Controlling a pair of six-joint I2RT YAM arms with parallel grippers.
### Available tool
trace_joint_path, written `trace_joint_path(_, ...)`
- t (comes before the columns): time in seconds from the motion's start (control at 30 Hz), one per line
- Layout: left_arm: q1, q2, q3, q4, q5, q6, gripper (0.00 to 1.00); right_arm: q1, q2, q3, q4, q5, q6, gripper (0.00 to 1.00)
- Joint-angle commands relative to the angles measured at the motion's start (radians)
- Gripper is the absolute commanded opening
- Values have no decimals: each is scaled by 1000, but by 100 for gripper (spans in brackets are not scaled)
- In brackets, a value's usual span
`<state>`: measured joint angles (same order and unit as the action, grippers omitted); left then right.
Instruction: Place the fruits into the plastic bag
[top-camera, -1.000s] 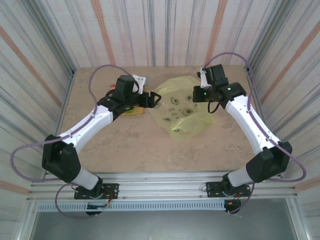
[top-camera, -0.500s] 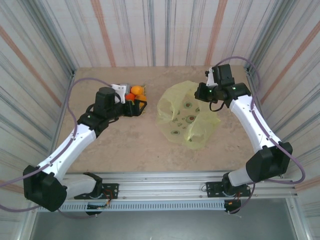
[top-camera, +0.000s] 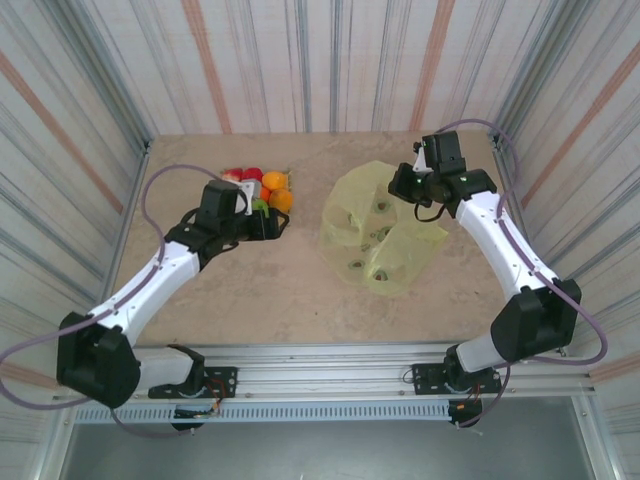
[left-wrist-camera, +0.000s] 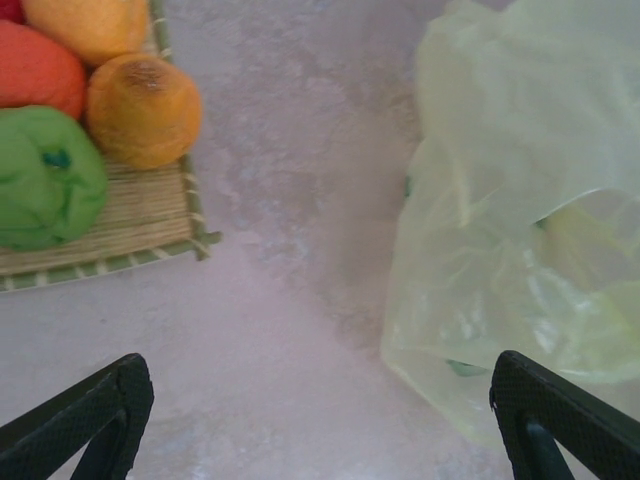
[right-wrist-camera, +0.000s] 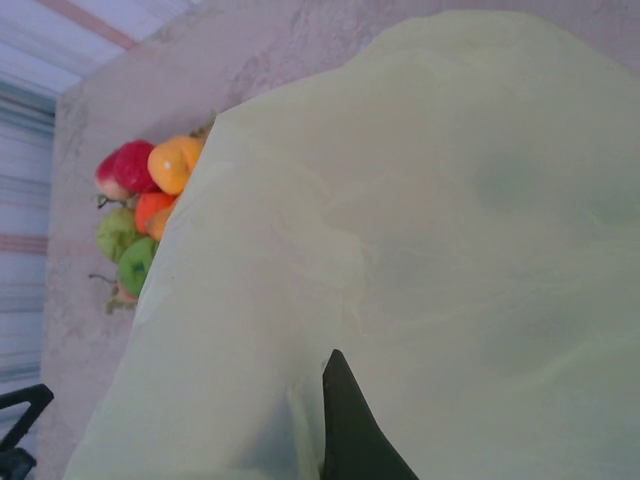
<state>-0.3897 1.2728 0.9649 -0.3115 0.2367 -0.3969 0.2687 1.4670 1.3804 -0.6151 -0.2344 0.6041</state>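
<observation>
The fruits (top-camera: 270, 185) cluster at the table's (top-camera: 250, 295) 11 o'clock. The left gripper (top-camera: 268, 222) partly hides the nearer ones, so their count is unclear. In the left wrist view they are cut off at the top-left edge: one green and four orange or red, all rounded, on a woven mat (left-wrist-camera: 130, 215) of fine straw-like ribs with green edging. That gripper's jaws stand wide apart over bare table, holding nothing. The plastic bag (top-camera: 375, 240), thin, translucent, pale yellow-green and crinkled, sits at 2 o'clock. Its dark printed spots are too small to read. The right gripper (top-camera: 403, 186) pinches the bag's 1 o'clock rim, jaws closed on the film and mostly veiled by it.
</observation>
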Motion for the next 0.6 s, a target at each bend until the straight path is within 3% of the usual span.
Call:
trace_joint_path(0.0,53,44,63,-44,-34,30,91,6,32,-21,70,30,71,0)
trace_joint_path(0.3,213,94,68,-51,-7,10,89,-12,123,12,70,75,31,0)
trace_joint_path(0.57,154,268,251,-223,-146,162,89,-8,204,64,5,63,-53,0)
